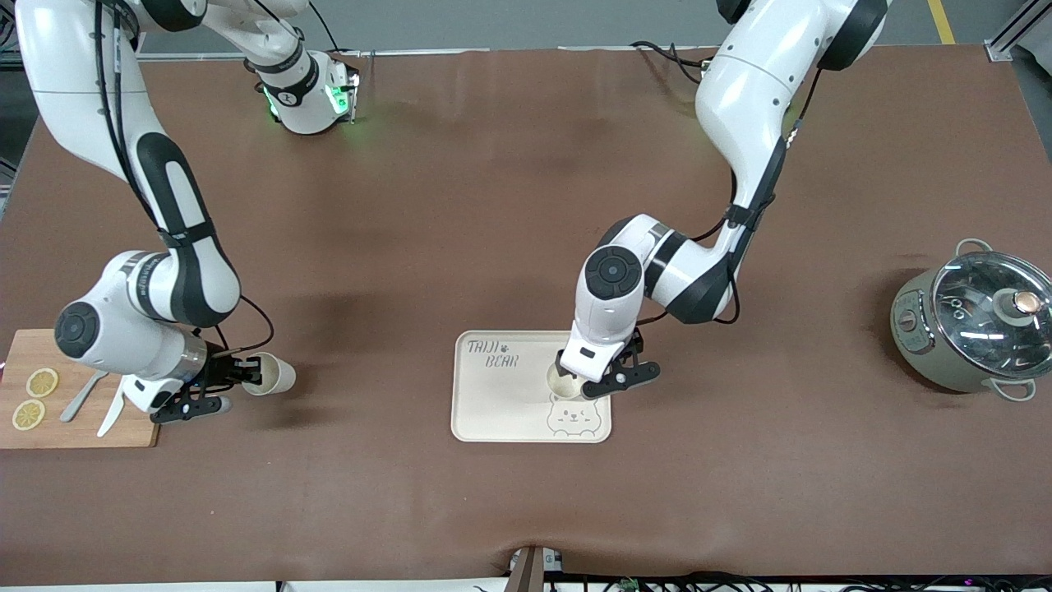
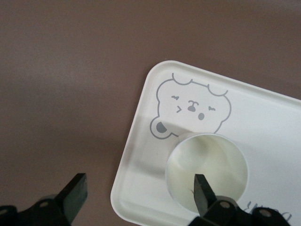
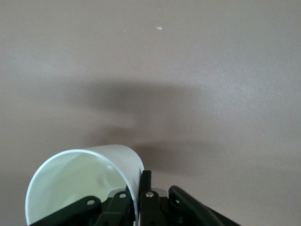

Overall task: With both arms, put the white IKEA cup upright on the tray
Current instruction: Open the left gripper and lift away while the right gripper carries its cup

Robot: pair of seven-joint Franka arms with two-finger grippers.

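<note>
A white cup point(image 1: 564, 383) point(image 2: 207, 165) stands upright on the cream tray point(image 1: 501, 395) point(image 2: 136, 136), beside the bear drawing. My left gripper point(image 1: 597, 381) point(image 2: 139, 192) hangs open over it, one finger inside the cup's mouth and the other out over the table past the tray's rim, gripping nothing. A second white cup point(image 1: 273, 372) point(image 3: 80, 183) is tipped on its side, its wall pinched by my right gripper point(image 1: 243, 375) point(image 3: 139, 188), which is shut on it low over the bare table next to the cutting board.
A wooden cutting board point(image 1: 123, 427) with two lemon slices point(image 1: 34, 398) and cutlery lies at the right arm's end. A green pot with a glass lid point(image 1: 974, 325) stands at the left arm's end.
</note>
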